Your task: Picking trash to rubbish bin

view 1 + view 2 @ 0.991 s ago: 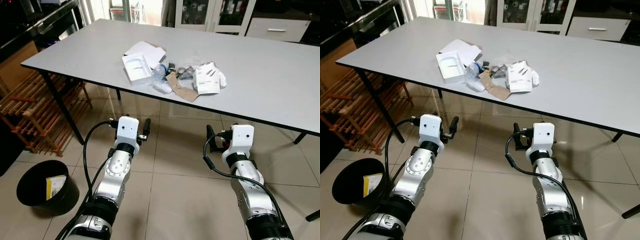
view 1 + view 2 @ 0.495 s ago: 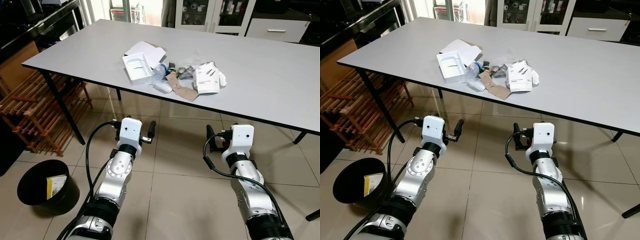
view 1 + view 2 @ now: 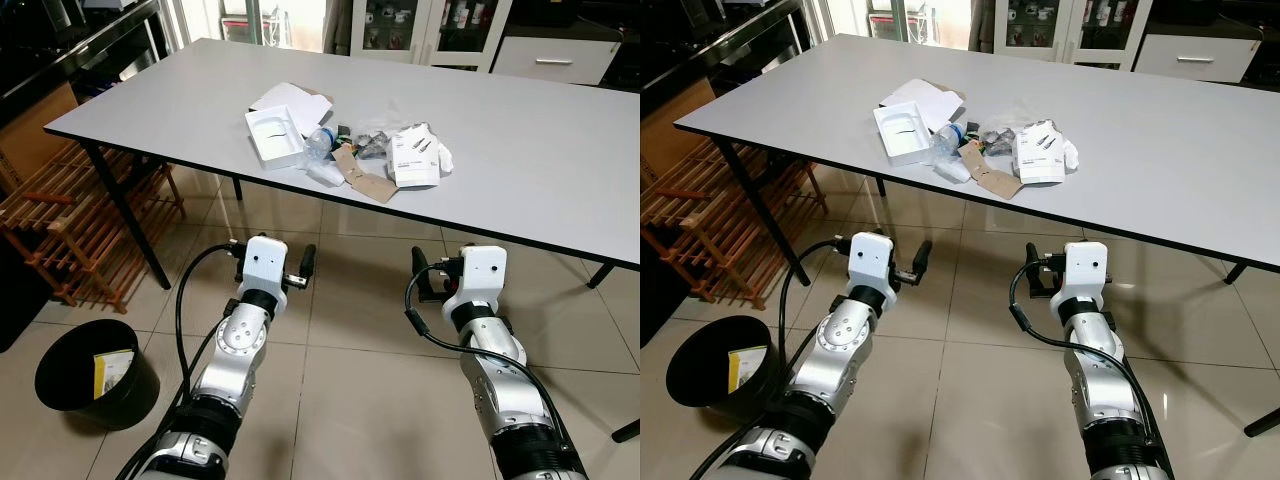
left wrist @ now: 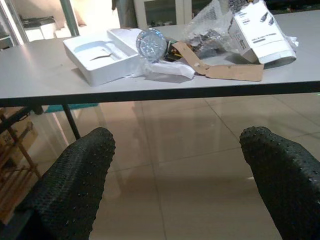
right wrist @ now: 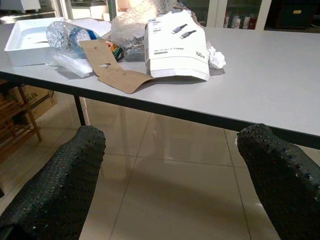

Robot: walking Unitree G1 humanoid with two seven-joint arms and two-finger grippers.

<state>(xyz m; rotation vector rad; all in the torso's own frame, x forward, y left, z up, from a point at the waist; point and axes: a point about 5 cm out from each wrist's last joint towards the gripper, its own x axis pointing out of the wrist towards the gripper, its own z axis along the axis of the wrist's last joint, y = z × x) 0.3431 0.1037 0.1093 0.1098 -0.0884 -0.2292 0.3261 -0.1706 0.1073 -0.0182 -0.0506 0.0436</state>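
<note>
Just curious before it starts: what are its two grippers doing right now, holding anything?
Left gripper: open, holding nothing, in front of the table edge.
Right gripper: open, holding nothing, also in front of the table.

bright even daylight from the far windows, sharp views, glare on floor tiles (image 3: pixel 380 300)

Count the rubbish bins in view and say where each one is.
1. A black rubbish bin stands on the tiled floor to the robot's left, beside the wooden rack, with a yellow item inside. Others may be outside the frame.
</note>
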